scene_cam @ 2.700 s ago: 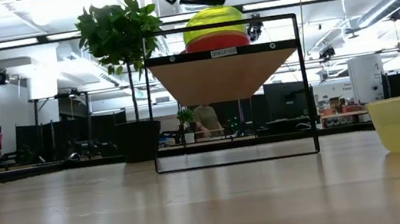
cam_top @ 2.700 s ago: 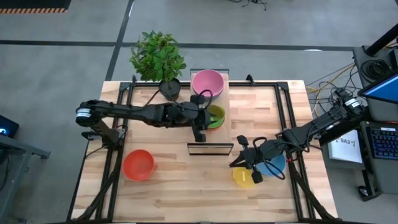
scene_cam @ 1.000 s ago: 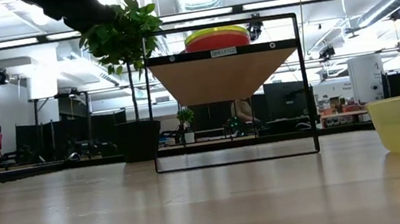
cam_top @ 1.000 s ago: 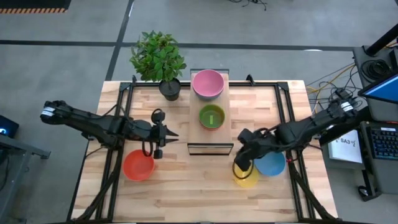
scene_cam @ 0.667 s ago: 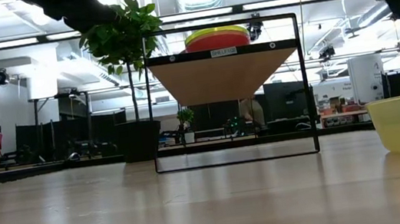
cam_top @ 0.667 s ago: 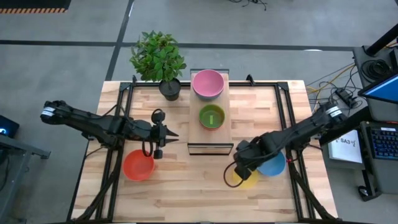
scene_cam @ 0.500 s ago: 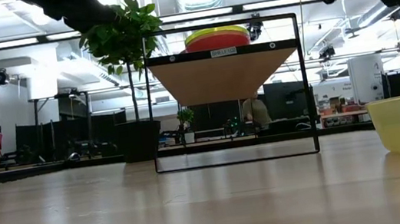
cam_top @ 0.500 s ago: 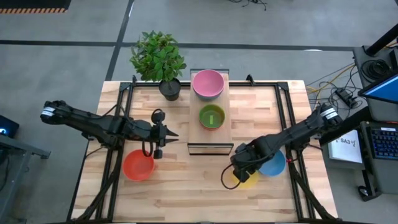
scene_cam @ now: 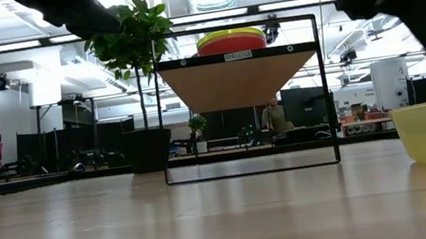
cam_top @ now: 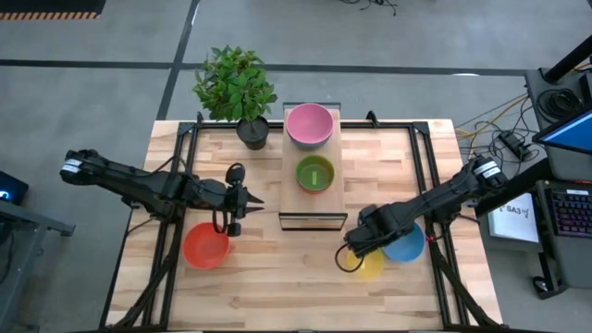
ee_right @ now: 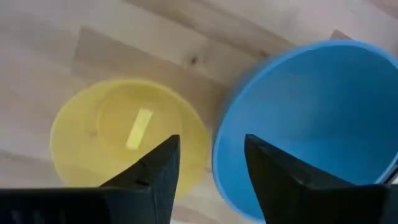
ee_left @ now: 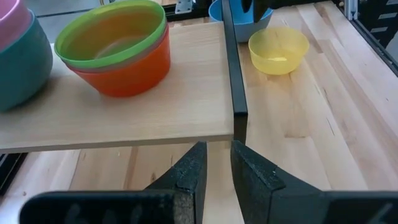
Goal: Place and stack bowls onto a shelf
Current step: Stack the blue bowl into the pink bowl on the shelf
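On the shelf (cam_top: 313, 199) stand a pink bowl nested in a teal bowl (cam_top: 308, 125) and a green bowl on an orange one (ee_left: 118, 46). A yellow bowl (ee_right: 127, 134) and a blue bowl (ee_right: 298, 124) sit side by side on the table at the near right. A red bowl (cam_top: 205, 245) sits at the near left. My right gripper (ee_right: 208, 168) hangs open above the yellow bowl's rim beside the blue bowl, touching neither. My left gripper (ee_left: 217, 168) hovers left of the shelf, level, with a narrow gap between its fingers and nothing in it.
A potted plant (cam_top: 235, 88) stands at the table's far edge, left of the shelf. Dark frame rails (cam_top: 425, 176) run along both sides of the table. Bare tabletop (cam_top: 277, 277) lies between the red and yellow bowls.
My right gripper has come down over the yellow bowl. The green bowl has come down into the orange one; the other bowls have stayed where they were.
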Controlling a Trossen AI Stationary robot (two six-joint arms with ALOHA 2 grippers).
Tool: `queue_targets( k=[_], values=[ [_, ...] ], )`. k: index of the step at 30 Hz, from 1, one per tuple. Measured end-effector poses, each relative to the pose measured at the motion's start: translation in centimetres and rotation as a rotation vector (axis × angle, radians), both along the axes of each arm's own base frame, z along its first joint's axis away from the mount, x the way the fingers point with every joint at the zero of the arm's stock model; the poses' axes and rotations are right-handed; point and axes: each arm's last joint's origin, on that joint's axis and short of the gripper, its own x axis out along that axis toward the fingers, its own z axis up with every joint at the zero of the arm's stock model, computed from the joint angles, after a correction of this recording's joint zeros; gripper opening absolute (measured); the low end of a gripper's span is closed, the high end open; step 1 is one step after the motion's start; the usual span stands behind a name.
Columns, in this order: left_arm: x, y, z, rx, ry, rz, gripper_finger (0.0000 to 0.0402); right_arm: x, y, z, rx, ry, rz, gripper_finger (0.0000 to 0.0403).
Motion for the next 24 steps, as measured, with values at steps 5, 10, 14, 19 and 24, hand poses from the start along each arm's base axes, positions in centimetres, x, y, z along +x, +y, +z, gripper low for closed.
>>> queue_targets(
  k=[5, 10, 14, 19, 24],
  values=[
    [0.0, 0.0, -0.1, 0.002, 0.008, 0.000, 0.0054, -0.3, -0.2, -1.7, -0.038, 0.058, -0.039, 0.0165],
    [0.0, 0.0, -0.1, 0.002, 0.007, 0.000, 0.0054, -0.8, -0.5, -3.4, -0.083, 0.105, -0.025, 0.0131],
    [0.0, 0.0, -0.1, 0.002, 0.007, 0.000, 0.0054, -1.0, -0.6, -4.1, -0.084, 0.099, -0.009, 0.0073],
    [0.0, 0.0, -0.1, 0.003, 0.006, 0.002, 0.0054, -1.0, -0.6, -4.1, -0.085, 0.095, 0.026, 0.0015],
    [0.1, 0.0, 0.1, 0.006, -0.011, -0.001, 0.0054, -1.0, -0.8, -2.6, -0.100, 0.128, 0.053, 0.0010]
  ],
)
